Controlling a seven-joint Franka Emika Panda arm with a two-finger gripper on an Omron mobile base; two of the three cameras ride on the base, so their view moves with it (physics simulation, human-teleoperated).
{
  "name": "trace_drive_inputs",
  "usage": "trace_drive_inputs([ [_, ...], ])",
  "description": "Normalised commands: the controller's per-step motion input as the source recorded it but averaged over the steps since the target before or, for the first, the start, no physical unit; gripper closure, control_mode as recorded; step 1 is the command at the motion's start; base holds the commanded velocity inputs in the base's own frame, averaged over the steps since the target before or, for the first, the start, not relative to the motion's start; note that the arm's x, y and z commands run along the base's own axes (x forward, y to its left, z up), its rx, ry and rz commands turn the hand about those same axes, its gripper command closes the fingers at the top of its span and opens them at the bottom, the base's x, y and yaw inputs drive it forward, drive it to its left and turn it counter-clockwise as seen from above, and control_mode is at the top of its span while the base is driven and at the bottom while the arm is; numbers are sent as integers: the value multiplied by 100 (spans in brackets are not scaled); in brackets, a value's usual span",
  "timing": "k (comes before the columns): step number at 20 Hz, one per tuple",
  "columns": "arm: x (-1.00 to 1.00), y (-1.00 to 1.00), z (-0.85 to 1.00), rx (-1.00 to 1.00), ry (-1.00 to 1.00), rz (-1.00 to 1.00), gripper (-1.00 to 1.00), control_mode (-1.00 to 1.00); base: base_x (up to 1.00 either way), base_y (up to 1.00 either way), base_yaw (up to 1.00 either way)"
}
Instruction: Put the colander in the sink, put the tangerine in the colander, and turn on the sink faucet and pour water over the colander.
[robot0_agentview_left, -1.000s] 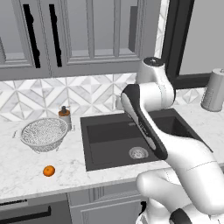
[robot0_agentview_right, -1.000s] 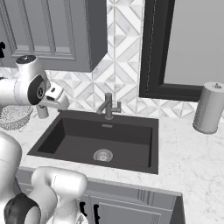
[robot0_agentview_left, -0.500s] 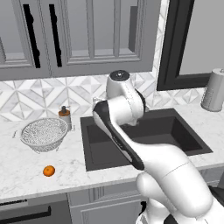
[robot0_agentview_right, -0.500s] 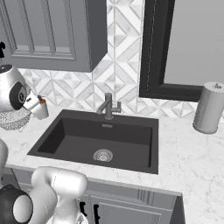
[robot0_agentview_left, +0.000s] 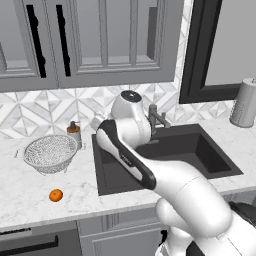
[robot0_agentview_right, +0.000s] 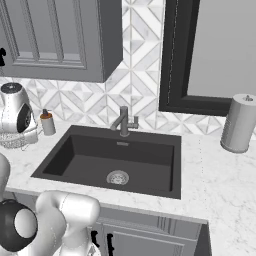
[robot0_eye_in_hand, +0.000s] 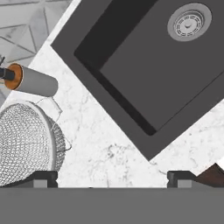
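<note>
Colander (robot0_agentview_left: 50, 154) sits upright on the marble counter (robot0_agentview_left: 30, 195), at nine o'clock from the sink (robot0_agentview_left: 170, 152) in the left base view, apart from the basin's edge. Just past its rim at two o'clock stands a soap pump bottle (robot0_agentview_left: 74, 134). The tangerine (robot0_agentview_left: 56, 195) lies on the counter at six o'clock from the colander, near but not touching. In the hand view the gripper (robot0_eye_in_hand: 113, 178) has its jaws spread wide and empty over bare counter, the colander's rim (robot0_eye_in_hand: 24, 144) at nine o'clock. The sink faucet (robot0_agentview_right: 124, 121) stands behind the basin.
</note>
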Motion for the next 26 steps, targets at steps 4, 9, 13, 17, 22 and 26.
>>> trace_drive_inputs([
  [4, 17, 75, -32, 9, 4, 0, -100, -100, 0, 0, 0],
  [9, 45, 64, -17, 0, 0, -2, -100, -100, 0, 0, 0],
  [13, 52, 40, -9, 0, 1, 0, -100, -100, 0, 0, 0],
  [17, 37, 42, -30, 0, 2, 0, -100, -100, 0, 0, 0],
  [22, 16, 21, -29, 0, 1, 0, -100, -100, 0, 0, 0],
  [26, 27, 17, -23, 0, 0, 0, -100, -100, 0, 0, 0],
])
